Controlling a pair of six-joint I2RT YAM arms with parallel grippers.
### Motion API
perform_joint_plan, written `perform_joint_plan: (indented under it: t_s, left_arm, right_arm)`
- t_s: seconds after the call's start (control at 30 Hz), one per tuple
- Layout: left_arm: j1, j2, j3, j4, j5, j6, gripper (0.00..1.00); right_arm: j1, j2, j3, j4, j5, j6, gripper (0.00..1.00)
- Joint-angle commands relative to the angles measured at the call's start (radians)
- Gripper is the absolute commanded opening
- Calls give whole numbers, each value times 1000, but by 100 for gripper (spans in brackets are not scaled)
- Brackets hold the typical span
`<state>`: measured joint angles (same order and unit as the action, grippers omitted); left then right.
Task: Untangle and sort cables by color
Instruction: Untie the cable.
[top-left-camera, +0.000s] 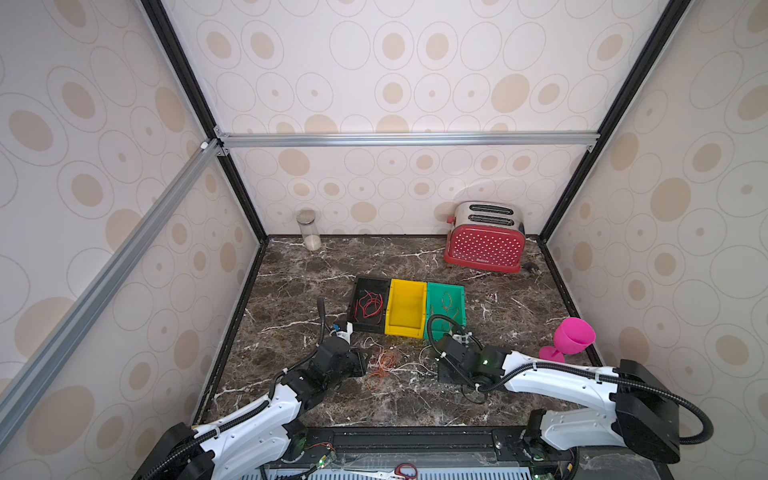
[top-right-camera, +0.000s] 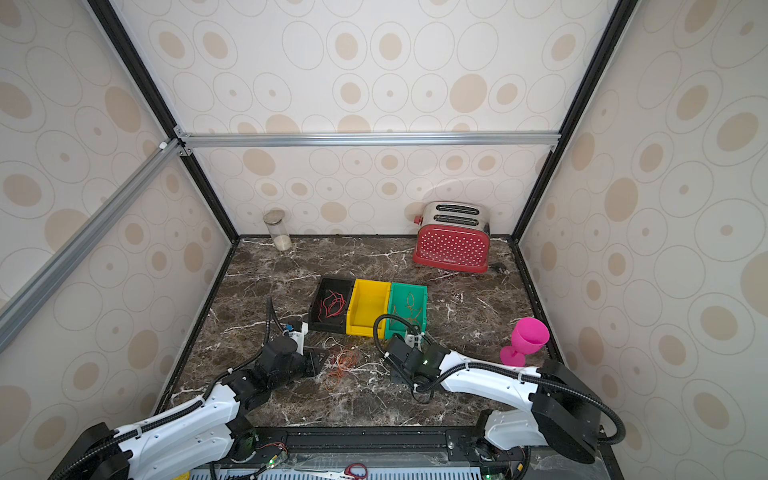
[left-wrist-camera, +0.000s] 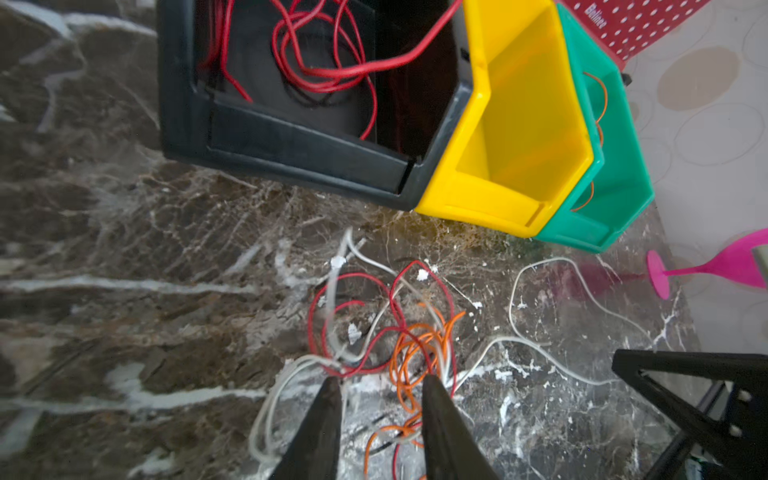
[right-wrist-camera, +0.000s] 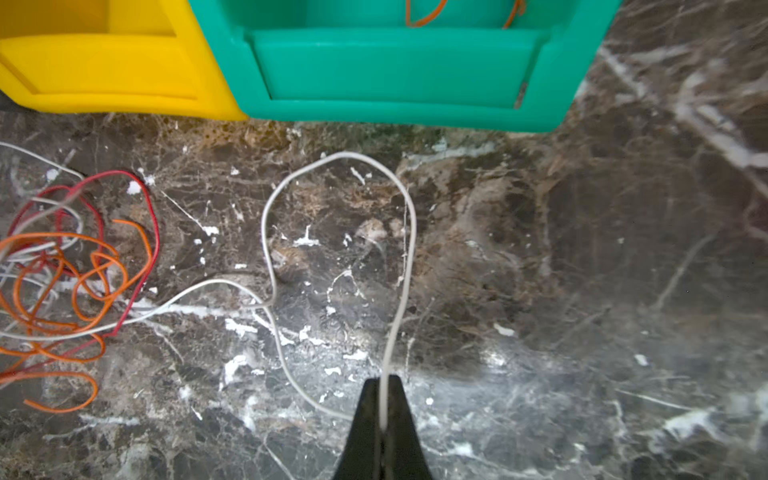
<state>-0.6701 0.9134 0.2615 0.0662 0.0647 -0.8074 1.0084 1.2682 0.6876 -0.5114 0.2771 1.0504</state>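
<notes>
Right gripper (right-wrist-camera: 383, 380) pinches one white cable (right-wrist-camera: 345, 153) — left gripper (left-wrist-camera: 382, 380) parted over tangle (left-wrist-camera: 415, 345); three bins (top-left-camera: 406, 329).

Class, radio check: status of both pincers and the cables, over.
Left pincer open at the tangle. Right pincer shut on white cable. Cable trails into that tangle.

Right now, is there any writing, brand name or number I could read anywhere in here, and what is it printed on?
"Belinea": white lettering on the red polka-dot toaster, seen in the left wrist view; the last letters are a little soft.
The small white mark low on the toaster's front, in both top views: too small to read.
No other words, numbers or signs can be read in any view.
</notes>
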Motion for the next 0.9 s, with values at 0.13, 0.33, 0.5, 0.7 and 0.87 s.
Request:
perform_joint_plan:
  t_s: [0.13,0.33,0.5,0.7,0.87]
  left_arm:
    - [3,27,-21,78,70,16,56]
    - [-3,113,-27,155,213,45,60]
    - [-15,183,-42,166,193,47,49]
    - [-16,219,-70,202,145,27,21]
    - [-16,187,-66,156,64,8,0]
  right_arm:
    - [2,-89,28,-119,76,-12,0]
    - [1,-150,71,-126,70,-78,0]
    - [2,-197,98,-118,62,-102,0]
    - [2,-267,138,-145,73,-147,0]
    - [-3,-329,185,-236,145,-173,0]
